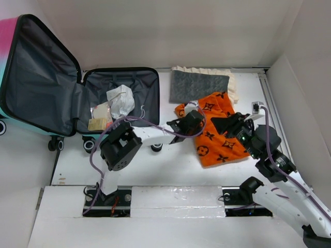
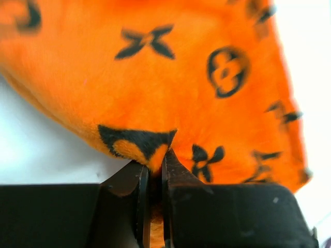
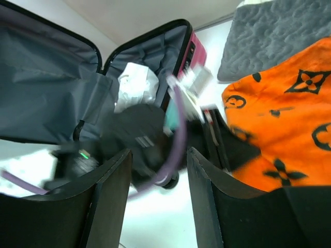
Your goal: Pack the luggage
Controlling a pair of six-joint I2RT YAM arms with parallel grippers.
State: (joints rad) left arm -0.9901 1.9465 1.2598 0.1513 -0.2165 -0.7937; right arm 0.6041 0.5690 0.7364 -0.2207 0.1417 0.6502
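Note:
The luggage (image 1: 36, 82) lies open at the left, pink-to-turquoise shell, dark grey lining; a white bag (image 1: 120, 99) and a tan packet (image 1: 97, 123) lie in its right half. An orange cloth with black monogram marks (image 1: 214, 137) lies right of it on the table. My left gripper (image 1: 195, 120) is shut on the cloth's near-left edge (image 2: 155, 157). My right gripper (image 1: 227, 125) is open and empty, hovering above the cloth (image 3: 289, 129) and pointing at the luggage (image 3: 46, 88).
A grey quilted cloth (image 1: 199, 85) lies on a cream towel (image 1: 207, 72) behind the orange cloth. White walls close in the back and right. A camera sits on my right wrist. The luggage's black wheels (image 1: 89, 144) are at its near edge.

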